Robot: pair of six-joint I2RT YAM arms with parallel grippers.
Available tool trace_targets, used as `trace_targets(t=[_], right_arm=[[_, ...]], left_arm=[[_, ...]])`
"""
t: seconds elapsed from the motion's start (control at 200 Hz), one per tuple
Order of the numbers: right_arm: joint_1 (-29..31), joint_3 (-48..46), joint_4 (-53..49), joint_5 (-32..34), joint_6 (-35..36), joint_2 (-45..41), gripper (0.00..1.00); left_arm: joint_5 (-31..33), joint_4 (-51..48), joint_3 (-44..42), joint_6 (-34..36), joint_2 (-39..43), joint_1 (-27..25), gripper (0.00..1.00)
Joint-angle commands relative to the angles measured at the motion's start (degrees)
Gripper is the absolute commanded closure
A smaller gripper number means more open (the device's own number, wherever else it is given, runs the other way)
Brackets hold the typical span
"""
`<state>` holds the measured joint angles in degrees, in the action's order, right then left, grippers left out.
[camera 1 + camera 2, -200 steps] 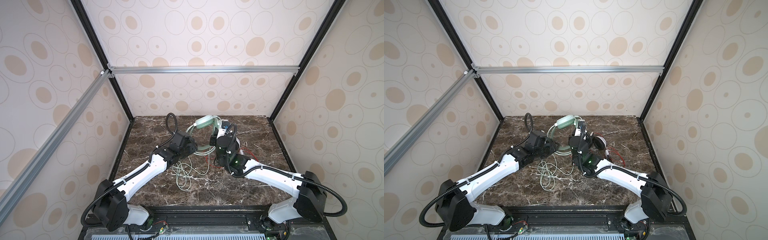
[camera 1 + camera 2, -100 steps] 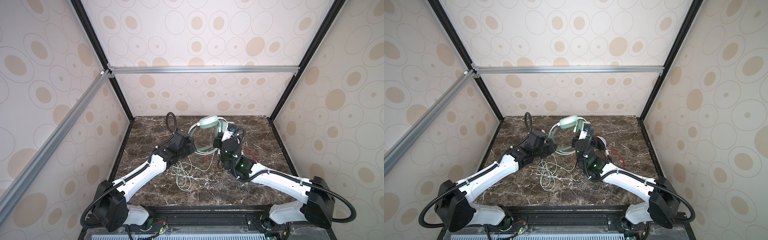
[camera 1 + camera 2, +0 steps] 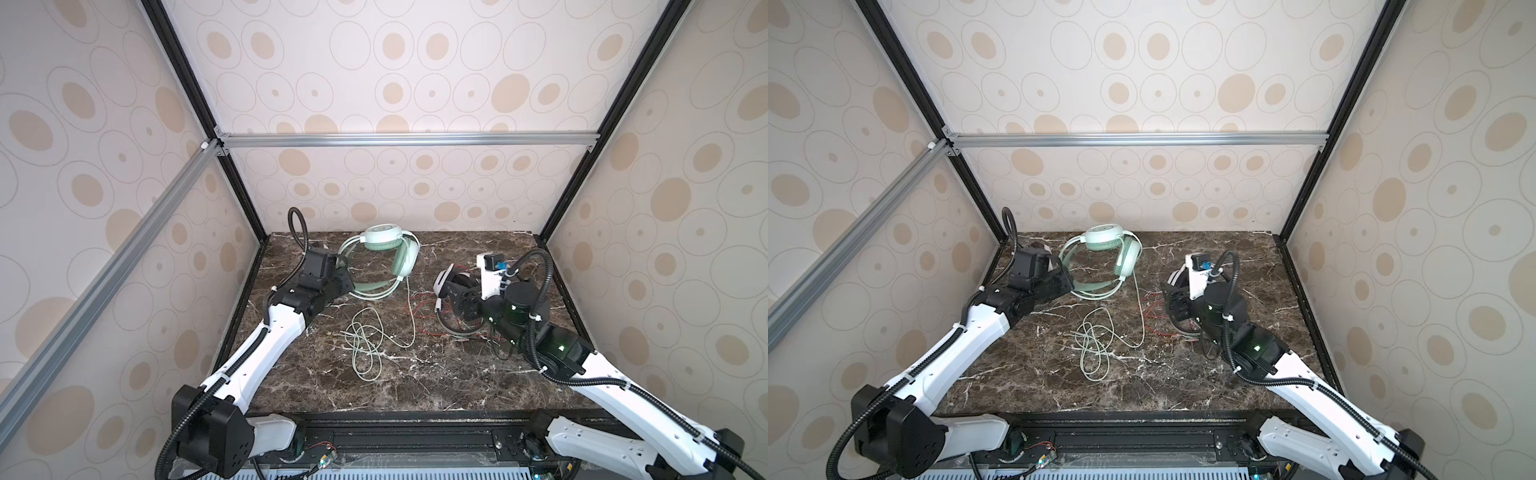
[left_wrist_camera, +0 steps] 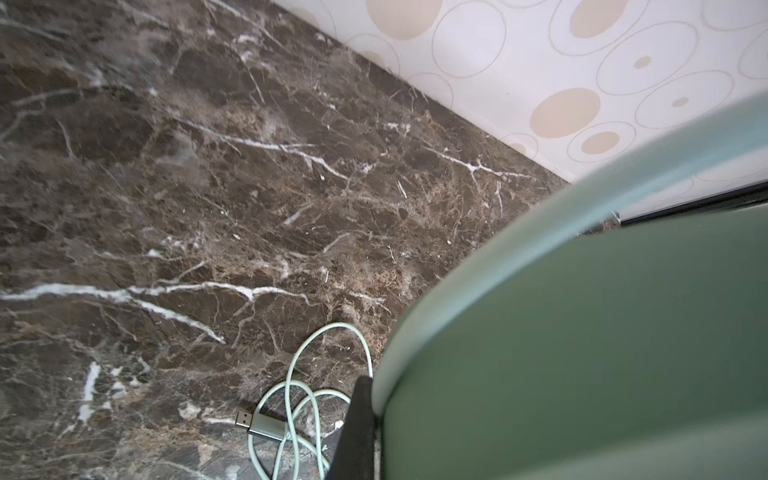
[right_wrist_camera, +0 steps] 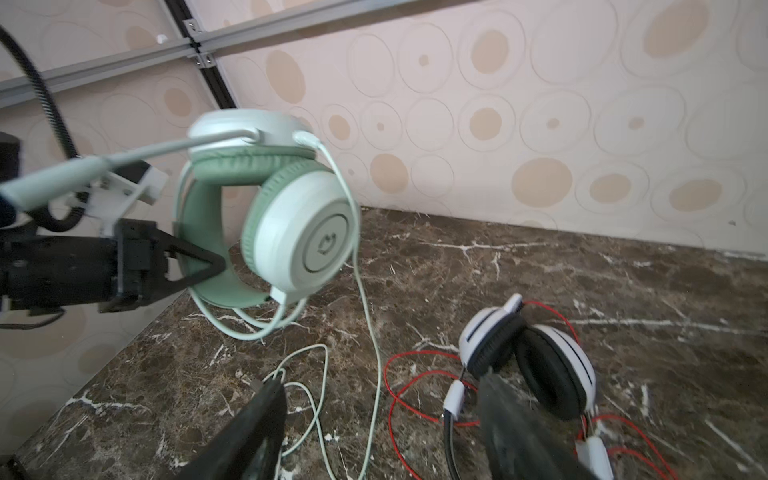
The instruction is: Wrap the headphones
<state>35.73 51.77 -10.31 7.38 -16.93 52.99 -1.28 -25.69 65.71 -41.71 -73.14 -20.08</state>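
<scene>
On the dark marble table (image 3: 436, 374), in both top views, two headsets sit well apart. Toward the back left, the mint-green headset (image 3: 382, 240) is held up by the left arm (image 3: 282, 328), its jaws pressed together on the left side of the headband. The pale green cable (image 3: 365, 343) drops from an earcup to the table and lies in loose loops near the middle. Over on the right, the white-and-black headset (image 3: 445, 283) lies on the table with its thin red cable (image 3: 419, 309) strewn beside it. The right arm (image 3: 602, 374) reaches over it, and from up here I cannot tell how its jaws stand.

From the left wrist, the padded green headband fills one side of the picture, right up against the camera, with one black finger (image 4: 357, 428) at its edge. Beyond it, cable loops and the USB plug (image 4: 259, 424) lie on the table.

From the right wrist, the left jaws pinch the headband and the mint-green headset hangs clear of the table. Its microphone boom (image 5: 104, 164) sticks out toward the left arm, and the headset's thin frame tubes curve just below the band. The right jaws are spread wide and hold nothing. One finger (image 5: 257, 424) shows over the green cable, and the other shows in front of the white-and-black headset's black ear cushion.
</scene>
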Motion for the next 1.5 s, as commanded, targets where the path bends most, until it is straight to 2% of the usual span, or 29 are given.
trace_targets(t=[0.0,0.04,0.145,0.285,0.385,0.53,0.695,0.83,1.02,1.255,1.335,1.38,1.43,1.496], right_arm=[[-9.6,-5.1,-4.3,-23.0,-7.8,2.7,0.25],[-11.7,-6.6,-1.6,-27.3,-9.2,4.7,0.25],[-12.0,-9.1,6.2,-33.3,-11.4,11.4,0.25],[-12.0,-9.5,13.9,-37.9,-14.5,20.7,0.27],[-11.2,-9.7,19.0,-39.7,-15.9,25.3,0.28],[-7.8,-8.4,21.9,-39.6,-14.1,29.9,0.26],[-4.7,-7.1,25.1,-38.4,-13.3,35.3,0.26],[-3.3,-7.3,29.1,-38.4,-14.1,39.3,0.27],[-1.1,-7.6,32.9,-37.0,-14.5,43.1,0.30],[0.3,-10.0,42.4,-35.0,-15.6,47.4,0.35],[0.5,-10.5,46.2,-34.2,-15.4,48.8,0.39],[0.5,-10.6,47.9,-34.2,-15.3,49.5,0.45],[0.4,-10.6,49.3,-34.3,-15.4,50.0,0.57],[0.5,-10.8,50.3,-34.5,-15.6,49.7,0.83]], left_arm=[[1.5,-1.5,4.8,2.4,2.9,-0.5,1.00],[3.1,-3.3,5.5,1.2,2.8,-0.5,1.00],[5.8,-6.9,6.1,-1.7,3.1,-0.5,1.00],[4.1,-5.2,2.8,-4.8,6.3,-0.5,1.00],[3.9,-9.9,5.5,-5.8,5.7,-0.4,1.00],[4.8,-17.4,9.1,-8.7,4.7,-0.3,1.00],[2.3,-20.2,11.4,-12.5,5.4,0.2,1.00],[4.5,-21.2,13.4,-15.1,7.3,0.4,1.00],[4.8,-22.8,16.2,-15.3,7.2,0.6,1.00],[4.4,-23.7,19.3,-15.2,5.9,1.3,1.00],[4.1,-23.8,19.8,-15.2,5.8,1.4,1.00],[4.0,-23.9,20.2,-15.3,5.7,1.5,1.00],[3.9,-24.1,20.5,-15.4,5.5,1.5,1.00],[4.1,-24.6,21.1,-15.4,5.1,1.6,1.00]])
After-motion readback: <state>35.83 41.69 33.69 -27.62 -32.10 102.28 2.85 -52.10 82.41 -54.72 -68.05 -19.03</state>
